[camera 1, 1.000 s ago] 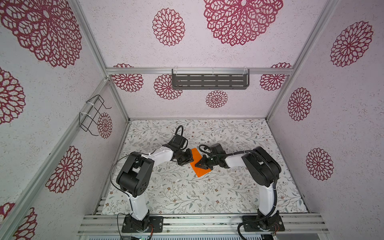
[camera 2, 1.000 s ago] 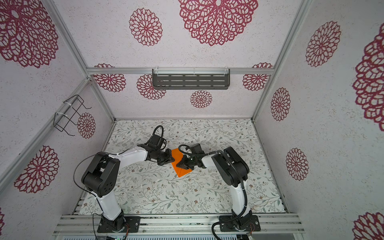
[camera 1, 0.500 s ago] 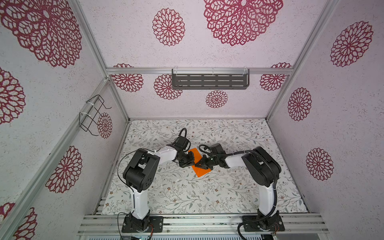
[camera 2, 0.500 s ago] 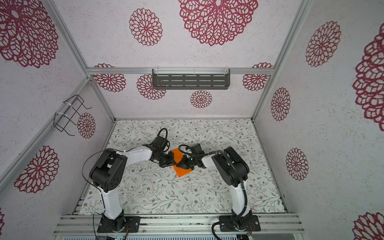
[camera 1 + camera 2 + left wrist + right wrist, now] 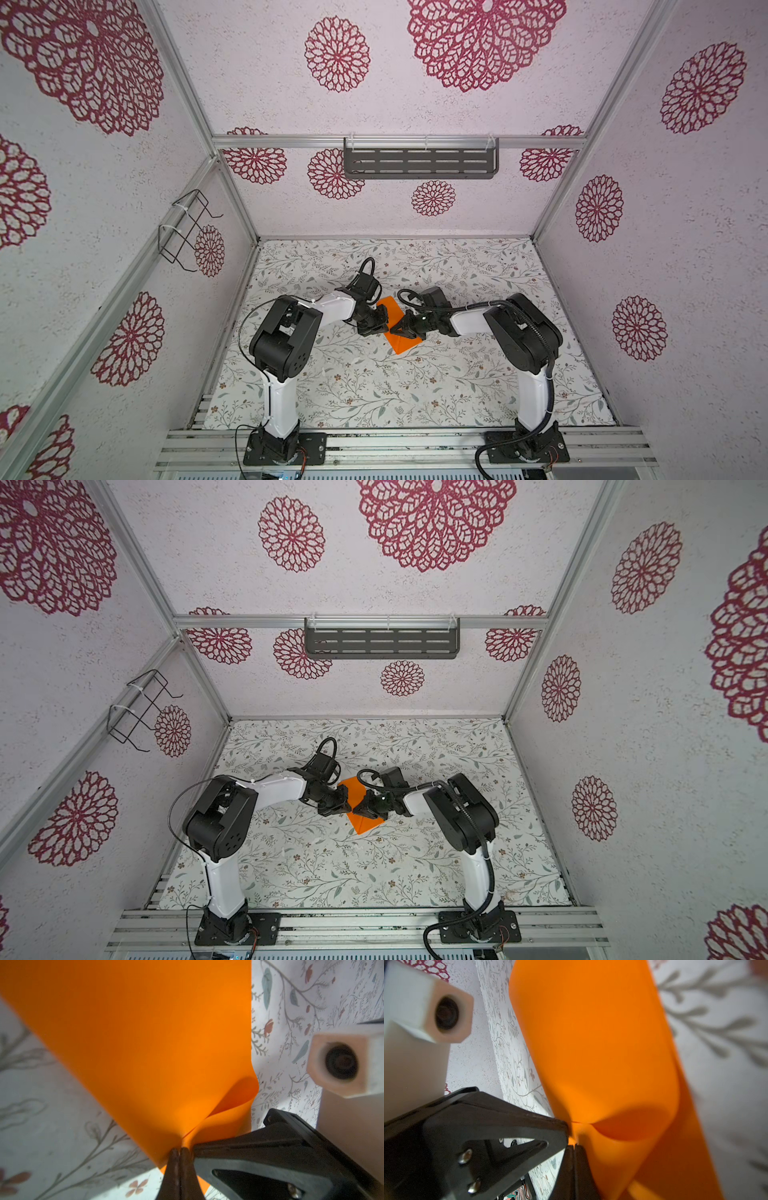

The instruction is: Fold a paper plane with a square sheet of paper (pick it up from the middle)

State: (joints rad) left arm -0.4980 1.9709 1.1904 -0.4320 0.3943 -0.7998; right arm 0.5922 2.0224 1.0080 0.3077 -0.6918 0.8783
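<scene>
Right now the left hand (image 5: 179, 1151) and right hand (image 5: 574, 1148) each pinch the square sheet of paper (image 5: 401, 341), softly bent between them, and it seems no plane folds are made yet.

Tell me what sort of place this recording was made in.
Likely a purpose-built robot test booth, not a real room: aluminium framing holds wallpapered panels, the left arm and right arm are bolted to a front rail, and the tabletop is a floral print.

The tabletop (image 5: 374, 386), covered in pale floral print, carries the square sheet of paper (image 5: 402, 344). The sheet sits directly beneath the meeting tips of the left gripper (image 5: 383, 324) and right gripper (image 5: 398, 329), its middle pinched up.
</scene>
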